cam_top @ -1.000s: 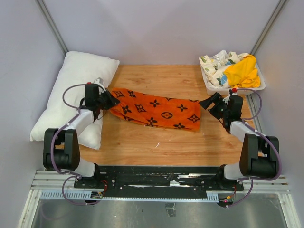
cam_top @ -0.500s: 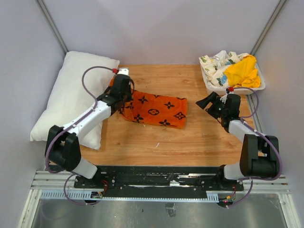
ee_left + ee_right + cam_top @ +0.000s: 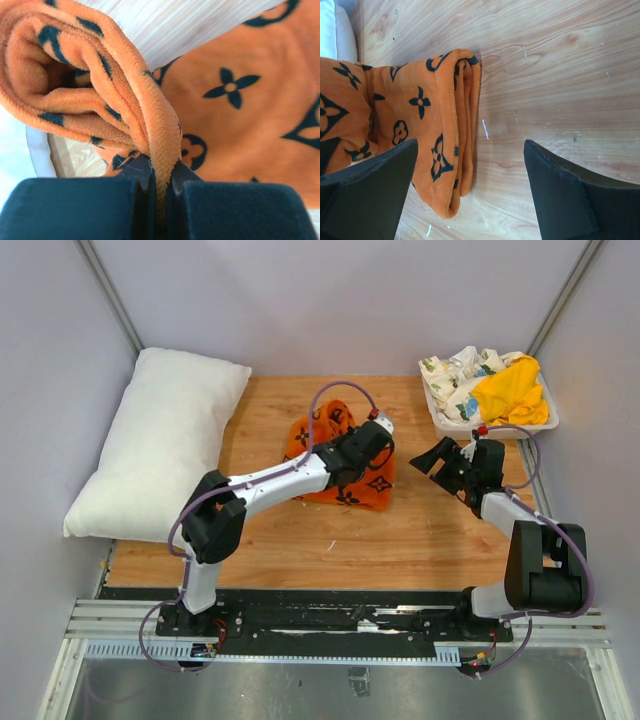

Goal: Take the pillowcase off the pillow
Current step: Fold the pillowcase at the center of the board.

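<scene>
The white pillow (image 3: 160, 445) lies bare along the table's left side. At mid-table the orange pillowcase (image 3: 372, 488) with black motifs is bunched and folded over on itself. My left gripper (image 3: 377, 436) reaches across it, and the left wrist view shows that gripper (image 3: 160, 172) shut on a thick hem fold of the pillowcase (image 3: 240, 125). To the right of the fabric hovers my right gripper (image 3: 436, 462). In the right wrist view it (image 3: 470, 145) stands open. The folded right edge of the pillowcase (image 3: 420, 125) lies below its left finger (image 3: 370, 190), untouched.
A white basket (image 3: 492, 424) at the back right holds a yellow cloth (image 3: 512, 390) and a floral-print cloth (image 3: 455, 375). Grey walls close in the left, back and right. Bare wood (image 3: 330, 540) shows in front of the pillowcase.
My left arm has swung from beside the pillow to the right, dragging the pillowcase's left end over the rest so it bunches up. The right gripper has barely moved.
</scene>
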Controlling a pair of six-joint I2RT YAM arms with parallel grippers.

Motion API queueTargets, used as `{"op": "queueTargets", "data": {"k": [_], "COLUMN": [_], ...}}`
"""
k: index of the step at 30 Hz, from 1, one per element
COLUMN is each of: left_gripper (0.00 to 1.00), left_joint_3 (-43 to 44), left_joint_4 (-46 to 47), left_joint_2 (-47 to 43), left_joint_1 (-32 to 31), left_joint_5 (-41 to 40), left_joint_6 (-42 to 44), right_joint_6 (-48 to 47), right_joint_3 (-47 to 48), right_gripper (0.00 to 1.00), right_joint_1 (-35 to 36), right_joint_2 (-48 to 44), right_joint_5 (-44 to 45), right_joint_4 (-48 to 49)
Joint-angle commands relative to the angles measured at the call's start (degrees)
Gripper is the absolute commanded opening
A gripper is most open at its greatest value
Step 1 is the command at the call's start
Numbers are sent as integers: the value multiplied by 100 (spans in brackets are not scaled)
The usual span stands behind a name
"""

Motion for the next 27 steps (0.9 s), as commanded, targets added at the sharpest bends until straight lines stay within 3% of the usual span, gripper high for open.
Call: {"op": "queueTargets", "data": {"k": [1,8,14,25,27], "left_gripper": [0,0,0,0,0], "left_joint_3": [760,1251,1058,718,728], "left_joint_4": [-207,-616,-704,-461,-437], "left_joint_2": [371,650,902,917,922], "left_joint_1": [-379,-665,-819,-1129,-1159], "left_joint_5": [-352,58,-18,86,140], "left_joint_6": [544,522,438,215,195], "right_joint_6": [-122,-9,103,94,68], "right_joint_3": [153,193,160,113,140], "right_gripper": [88,88,77,76,71], "right_joint_1": [56,61,86,141,228], "right_joint_2": [-7,222,436,567,664], "right_joint_5": [-134,-164,-291,-284,-201], "right_joint_4": [-85,-99,21,41,41]}}
